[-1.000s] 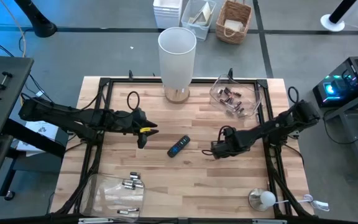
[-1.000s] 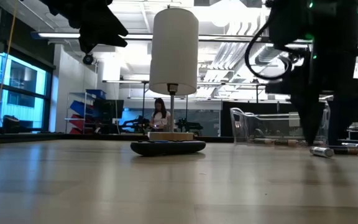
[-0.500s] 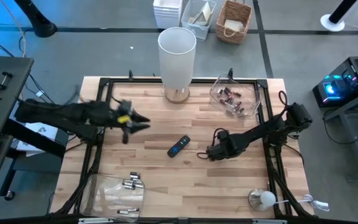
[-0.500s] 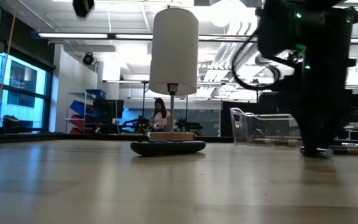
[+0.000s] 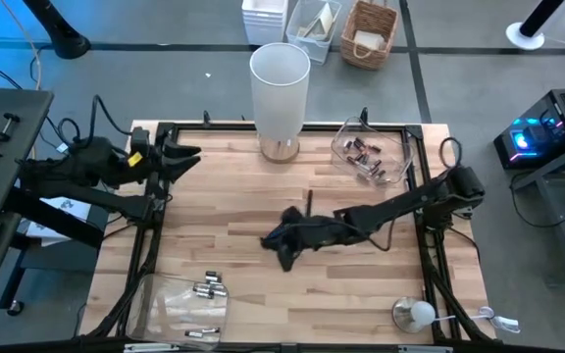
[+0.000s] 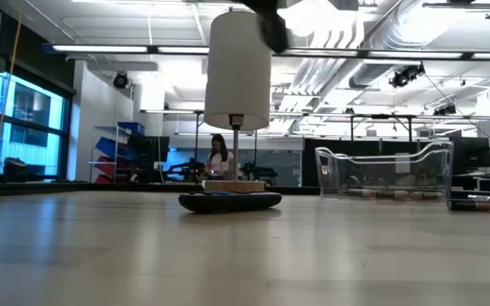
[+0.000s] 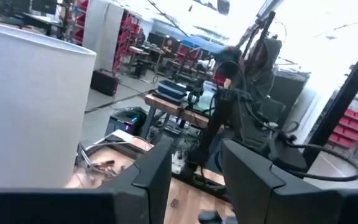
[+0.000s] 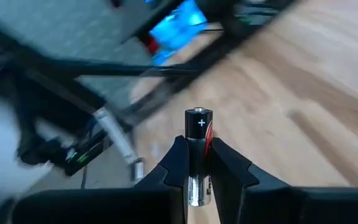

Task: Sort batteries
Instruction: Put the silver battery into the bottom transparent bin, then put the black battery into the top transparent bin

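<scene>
Right gripper (image 8: 199, 167), out over the middle of the wooden table (image 5: 381, 284), pinches one battery (image 8: 198, 149) upright between its fingers, a small, rigid, smooth metal cylinder, likely light and slippery, best clamped across its midsection as it is now.

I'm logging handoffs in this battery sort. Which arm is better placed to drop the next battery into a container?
The right. Its end effector is shut on a battery and reaches over the table's middle. The left end effector is open, holds nothing, and sits back at the table's far left edge.
</scene>
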{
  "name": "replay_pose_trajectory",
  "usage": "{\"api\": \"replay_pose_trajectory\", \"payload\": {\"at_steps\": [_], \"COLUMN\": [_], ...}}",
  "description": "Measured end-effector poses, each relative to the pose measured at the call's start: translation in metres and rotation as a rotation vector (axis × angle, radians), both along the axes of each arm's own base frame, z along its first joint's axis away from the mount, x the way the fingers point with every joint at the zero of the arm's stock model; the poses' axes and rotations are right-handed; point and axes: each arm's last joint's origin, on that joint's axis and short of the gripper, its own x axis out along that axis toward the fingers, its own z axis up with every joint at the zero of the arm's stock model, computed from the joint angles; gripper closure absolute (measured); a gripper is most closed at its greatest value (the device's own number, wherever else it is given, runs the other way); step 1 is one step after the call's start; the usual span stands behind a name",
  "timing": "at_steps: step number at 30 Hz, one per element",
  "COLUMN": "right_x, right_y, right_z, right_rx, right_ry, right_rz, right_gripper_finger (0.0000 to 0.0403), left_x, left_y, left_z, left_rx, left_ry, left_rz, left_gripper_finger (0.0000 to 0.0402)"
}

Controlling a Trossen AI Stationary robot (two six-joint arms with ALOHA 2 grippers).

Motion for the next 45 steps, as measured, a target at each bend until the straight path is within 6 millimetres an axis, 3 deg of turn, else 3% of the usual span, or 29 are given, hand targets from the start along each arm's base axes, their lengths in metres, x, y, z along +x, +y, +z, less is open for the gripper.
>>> {"api": "replay_pose_trajectory", "payload": {"at_steps": [5, 8, 16, 20, 23, 30, 36, 41, 45], "right_x": [0.042, 0.069, 0.126, 0.148, 0.158, 0.156, 0.139, 0.106, 0.083], "right_y": [0.017, 0.029, 0.052, 0.061, 0.062, 0.050, 0.032, 0.001, -0.025], "right_z": [0.016, 0.015, -0.004, -0.028, -0.029, -0.011, 0.022, 0.037, 0.036], "right_rx": [-0.090, -0.124, -0.152, -0.081, -0.004, -0.116, -0.240, -0.442, -0.441], "right_ry": [-0.089, -0.128, -0.214, -0.208, -0.215, -0.063, -0.002, 0.321, 0.593], "right_rz": [0.199, 0.309, 0.519, 0.629, 0.667, 0.631, 0.604, 0.458, 0.393], "right_gripper_finger": [0.0368, 0.0368, 0.0367, 0.0364, 0.0358, 0.0295, 0.0256, 0.0256, 0.0257], "left_x": [0.004, 0.009, 0.019, 0.021, 0.021, 0.021, 0.021, 0.020, 0.020], "left_y": [0.000, -0.001, -0.002, -0.003, -0.002, -0.002, -0.002, -0.001, -0.001], "left_z": [-0.001, -0.003, -0.007, -0.007, -0.007, -0.007, -0.007, -0.006, -0.005], "left_rx": [-0.023, -0.045, -0.086, -0.085, -0.086, -0.088, -0.060, -0.036, -0.037], "left_ry": [0.007, 0.020, 0.040, 0.047, 0.046, 0.046, 0.052, 0.049, 0.035], "left_rz": [0.003, 0.002, 0.002, 0.003, 0.005, 0.005, 0.025, 0.039, 0.039], "left_gripper_finger": [0.0273, 0.0273, 0.0273, 0.0273, 0.0273, 0.0273, 0.0273, 0.0273, 0.0273]}}
